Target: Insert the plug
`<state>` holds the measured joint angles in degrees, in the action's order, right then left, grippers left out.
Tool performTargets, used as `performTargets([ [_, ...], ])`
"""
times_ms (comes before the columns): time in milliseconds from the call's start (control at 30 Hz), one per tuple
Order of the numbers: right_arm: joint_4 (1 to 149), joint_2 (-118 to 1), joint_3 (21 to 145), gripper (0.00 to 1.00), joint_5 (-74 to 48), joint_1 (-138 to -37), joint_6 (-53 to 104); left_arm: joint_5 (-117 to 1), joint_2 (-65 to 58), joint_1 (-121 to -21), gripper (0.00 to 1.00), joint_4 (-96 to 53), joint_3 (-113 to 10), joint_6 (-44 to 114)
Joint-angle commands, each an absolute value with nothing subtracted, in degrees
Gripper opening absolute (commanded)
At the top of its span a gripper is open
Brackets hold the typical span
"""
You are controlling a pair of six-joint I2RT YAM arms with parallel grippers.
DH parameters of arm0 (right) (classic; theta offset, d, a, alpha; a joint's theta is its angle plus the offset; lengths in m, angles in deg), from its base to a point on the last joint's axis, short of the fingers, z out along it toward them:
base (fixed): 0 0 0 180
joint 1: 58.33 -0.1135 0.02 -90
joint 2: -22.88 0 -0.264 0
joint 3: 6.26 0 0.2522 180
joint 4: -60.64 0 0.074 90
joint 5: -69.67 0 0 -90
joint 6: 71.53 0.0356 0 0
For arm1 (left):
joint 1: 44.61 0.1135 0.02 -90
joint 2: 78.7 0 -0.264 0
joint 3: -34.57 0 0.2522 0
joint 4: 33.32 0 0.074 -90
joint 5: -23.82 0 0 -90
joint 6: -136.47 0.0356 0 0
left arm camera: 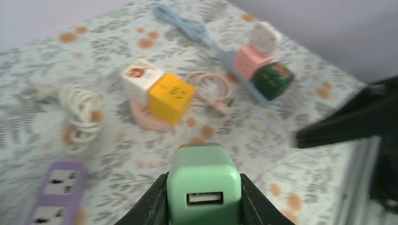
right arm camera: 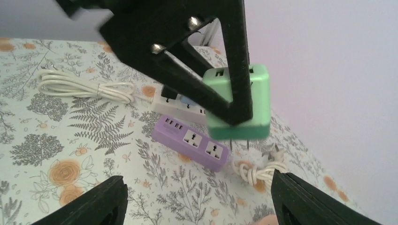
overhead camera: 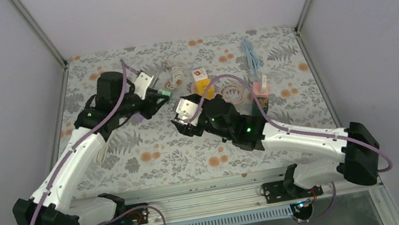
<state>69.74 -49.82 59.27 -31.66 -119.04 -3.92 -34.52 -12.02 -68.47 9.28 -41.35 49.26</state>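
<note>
Over on the left, the left hand (left arm camera: 202,200) is pinched narrow on the green plug (left arm camera: 204,171). It grips the two flat sides and carries the plug clear of the bench (overhead camera: 155,156), a little left of its middle. From the other arm's camera the plug hangs with its prongs pointing down at the bench, and its USB face is turned back toward the left wrist. The coming move turns on the purple power strip (right arm camera: 192,139). It lies flat on the bench, sockets up, lower than the plug and, as far as I can tell, off to one side, not squarely beneath it. From the left wrist it sits down at the lower left of the plug, and from above the arm mostly hides it. Its long axis runs slantwise across the bench, and a white power strip (right arm camera: 171,101) lies just behind it. The left arm is plainly the nearer one, since it has the plug. I judge it must slide the plug sideways over a socket, square the prongs to the holes, and then press down. Further right, the right hand (right arm camera: 199,190) hangs with its fingers spread wide and nothing between them, facing the plug from a little way off. Beyond it, the yellow cube (left arm camera: 171,96) lies well apart from the strip.
</note>
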Motion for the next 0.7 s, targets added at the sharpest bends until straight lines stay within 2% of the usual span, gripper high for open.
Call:
performTargets([
  [0,75.1,-43.8,59.5,0.80,-35.6,-118.5,5.3,-48.8,-7.1,-68.0,0.21,14.4,-46.0,58.7],
  [100,75.8,-40.0,57.7,0.83,-35.9,-114.6,11.1,-53.0,-3.4,-67.8,0.21,17.7,-48.1,62.5],
  [267,80.4,-38.2,59.4,0.89,-33.3,-106.1,23.5,-53.5,1.4,-67.6,0.21,23.4,-51.3,70.9],
  [533,85.6,-41.0,61.0,0.89,-26.2,-99.3,29.0,-52.6,5.0,-63.8,0.21,22.2,-51.9,77.8],
  [667,87.3,-43.5,60.9,0.89,-26.3,-96.5,33.0,-51.2,8.4,-59.9,0.21,20.9,-52.0,79.0],
])
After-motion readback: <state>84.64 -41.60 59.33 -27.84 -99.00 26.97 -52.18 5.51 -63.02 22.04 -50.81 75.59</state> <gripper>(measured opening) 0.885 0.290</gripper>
